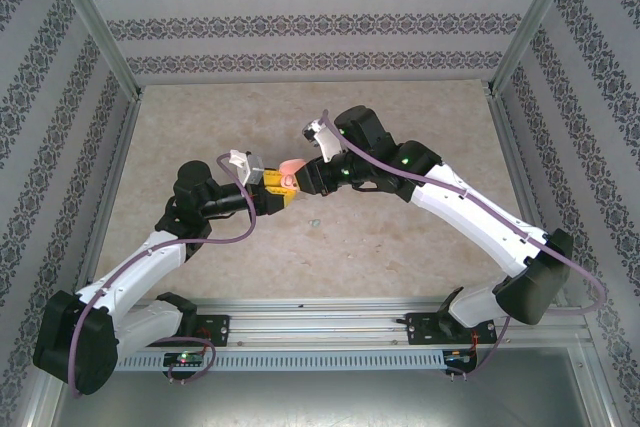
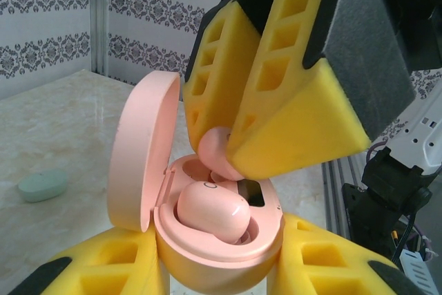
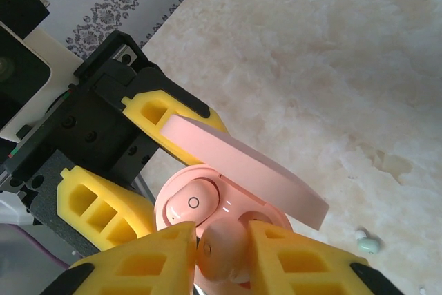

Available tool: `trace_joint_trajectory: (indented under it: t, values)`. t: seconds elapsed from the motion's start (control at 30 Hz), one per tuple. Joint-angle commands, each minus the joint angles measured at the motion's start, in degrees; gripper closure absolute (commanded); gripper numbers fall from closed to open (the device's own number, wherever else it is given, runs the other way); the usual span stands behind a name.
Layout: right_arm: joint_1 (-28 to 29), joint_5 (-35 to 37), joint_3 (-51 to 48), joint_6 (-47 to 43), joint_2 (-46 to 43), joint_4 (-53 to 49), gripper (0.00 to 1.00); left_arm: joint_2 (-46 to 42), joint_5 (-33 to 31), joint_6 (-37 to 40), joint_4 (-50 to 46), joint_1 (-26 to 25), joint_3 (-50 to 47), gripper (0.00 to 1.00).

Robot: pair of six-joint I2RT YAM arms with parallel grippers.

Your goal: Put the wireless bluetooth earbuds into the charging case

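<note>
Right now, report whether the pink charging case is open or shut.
Open. The pink charging case has its lid swung up off the base, exposing one pink earbud seated in a slot.

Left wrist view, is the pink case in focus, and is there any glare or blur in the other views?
Left wrist view: the pink case and the earbud seated in it are sharp, soft even light; the green case behind is slightly blurred. Right wrist view: the table looks pale and bright. Top view: even light, no hard shadows.
</note>
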Motion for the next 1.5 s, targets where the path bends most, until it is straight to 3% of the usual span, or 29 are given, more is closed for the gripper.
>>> trace_joint_trajectory:
  t: [0.0, 0.9, 1.47]
  values:
    - [-0.6, 1.2, 1.6, -0.2, 1.3, -2.1, 0.72, -0.3, 2.0, -0.5, 4.4, -0.6, 1.6, 0.93]
    - [-0.6, 2.0, 3.9, 1.9, 0.1, -3.1, 0.59, -0.3, 1.9, -0.7, 4.2, -0.8, 1.3, 0.93]
    - [0.7, 10.4, 5.2, 1.8, -1.6, -6.8, 0.65, 0.0, 1.7, -0.7, 4.4, -0.8, 1.4, 0.93]
